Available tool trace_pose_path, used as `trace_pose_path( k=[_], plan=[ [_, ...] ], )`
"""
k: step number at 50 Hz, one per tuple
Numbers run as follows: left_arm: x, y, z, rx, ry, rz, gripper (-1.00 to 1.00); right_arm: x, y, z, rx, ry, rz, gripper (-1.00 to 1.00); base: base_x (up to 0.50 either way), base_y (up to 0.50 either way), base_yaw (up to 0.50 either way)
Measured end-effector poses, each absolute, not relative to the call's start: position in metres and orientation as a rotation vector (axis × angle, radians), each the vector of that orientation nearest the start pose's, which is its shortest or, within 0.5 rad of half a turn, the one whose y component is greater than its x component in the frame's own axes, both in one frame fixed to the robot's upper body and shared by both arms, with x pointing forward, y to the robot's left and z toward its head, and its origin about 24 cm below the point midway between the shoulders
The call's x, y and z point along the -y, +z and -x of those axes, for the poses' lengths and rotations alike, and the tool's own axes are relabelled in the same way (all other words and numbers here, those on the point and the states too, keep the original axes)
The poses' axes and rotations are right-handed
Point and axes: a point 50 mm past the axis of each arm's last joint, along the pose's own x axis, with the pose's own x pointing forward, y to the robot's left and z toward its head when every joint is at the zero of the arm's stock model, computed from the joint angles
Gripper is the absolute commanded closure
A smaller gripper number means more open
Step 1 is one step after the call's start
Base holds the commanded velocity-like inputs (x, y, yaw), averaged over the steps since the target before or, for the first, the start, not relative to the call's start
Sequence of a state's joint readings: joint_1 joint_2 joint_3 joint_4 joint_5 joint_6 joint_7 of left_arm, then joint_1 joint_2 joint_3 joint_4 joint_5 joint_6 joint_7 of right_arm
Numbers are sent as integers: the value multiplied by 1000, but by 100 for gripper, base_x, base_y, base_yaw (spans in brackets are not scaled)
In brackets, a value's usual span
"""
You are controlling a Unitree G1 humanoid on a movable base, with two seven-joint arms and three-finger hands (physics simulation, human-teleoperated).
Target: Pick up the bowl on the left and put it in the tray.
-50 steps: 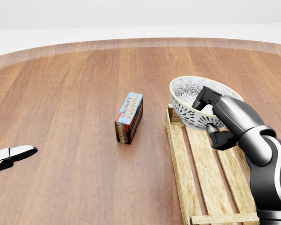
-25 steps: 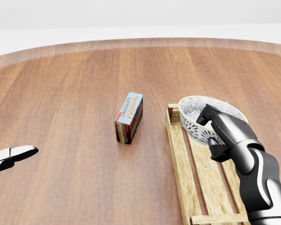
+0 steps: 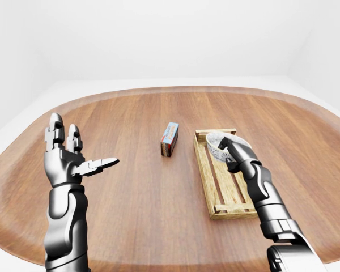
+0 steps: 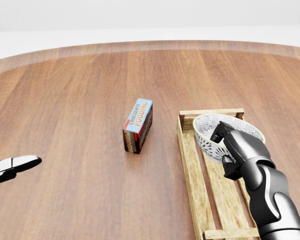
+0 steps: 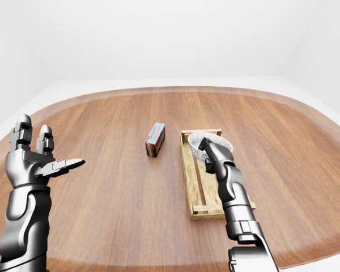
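Patterned bowl [image 4: 206, 141] low over the top end of the wooden tray [image 4: 189, 160] in head view, my right hand [image 4: 240, 150] clamped on its rim. Can't tell if it's touching the slats. Left to do, I judge: set down, release. Left hand [image 3: 68, 161] spread, empty. Chocolate pudding box [image 4: 138, 125] near the tray.
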State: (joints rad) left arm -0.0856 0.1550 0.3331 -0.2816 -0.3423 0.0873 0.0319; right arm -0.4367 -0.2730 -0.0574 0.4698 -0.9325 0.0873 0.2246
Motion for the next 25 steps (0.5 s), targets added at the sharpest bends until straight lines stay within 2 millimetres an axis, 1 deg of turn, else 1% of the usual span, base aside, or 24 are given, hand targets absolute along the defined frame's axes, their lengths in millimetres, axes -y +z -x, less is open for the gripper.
trace_pose_path(
  k=[25],
  plan=[
    [-243, 133, -249, 340, 250, 168, -100, 211, 38, -333, -314, 109, 1147, 100, 0, 0, 0]
  ],
)
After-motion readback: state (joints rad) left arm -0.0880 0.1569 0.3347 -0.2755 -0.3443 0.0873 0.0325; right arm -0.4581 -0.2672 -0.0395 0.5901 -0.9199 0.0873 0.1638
